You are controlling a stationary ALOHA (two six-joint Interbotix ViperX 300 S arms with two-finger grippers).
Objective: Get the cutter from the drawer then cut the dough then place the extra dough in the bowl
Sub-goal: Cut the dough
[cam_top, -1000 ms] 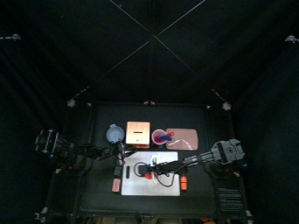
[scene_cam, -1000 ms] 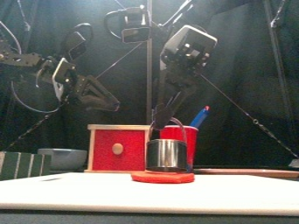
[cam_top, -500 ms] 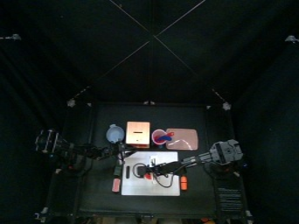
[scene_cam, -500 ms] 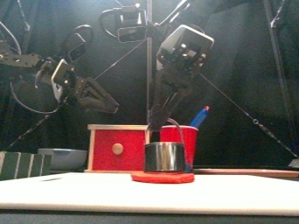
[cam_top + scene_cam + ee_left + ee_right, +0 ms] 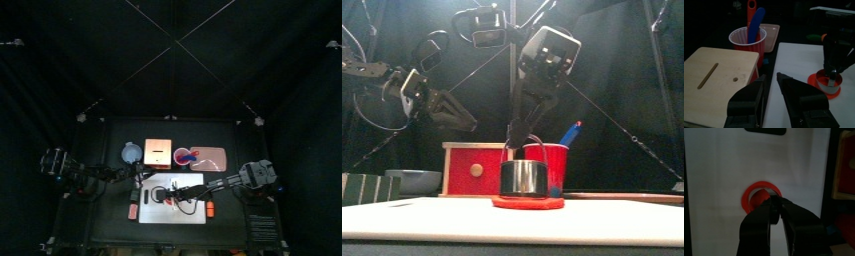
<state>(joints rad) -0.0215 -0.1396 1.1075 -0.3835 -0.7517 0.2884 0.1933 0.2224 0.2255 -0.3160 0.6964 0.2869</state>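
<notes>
Black curtains are closing in the desk, where the board (image 5: pixel 160 212) is carrying the dough (image 5: pixel 528 203). The right tool (image 5: pixel 774 204) is pinching the cutter (image 5: pixel 524 178) by its wire handle, jaws closed on it, likely so it can press straight down. The cutter is standing upright on the dough, directly under that tool, its rim touching the red disc. The left tool (image 5: pixel 772 77) is hanging empty by the box (image 5: pixel 714 80), jaws narrowly apart, probably to stay clear. The bowl (image 5: pixel 131 152) is sitting just behind the board's left corner.
</notes>
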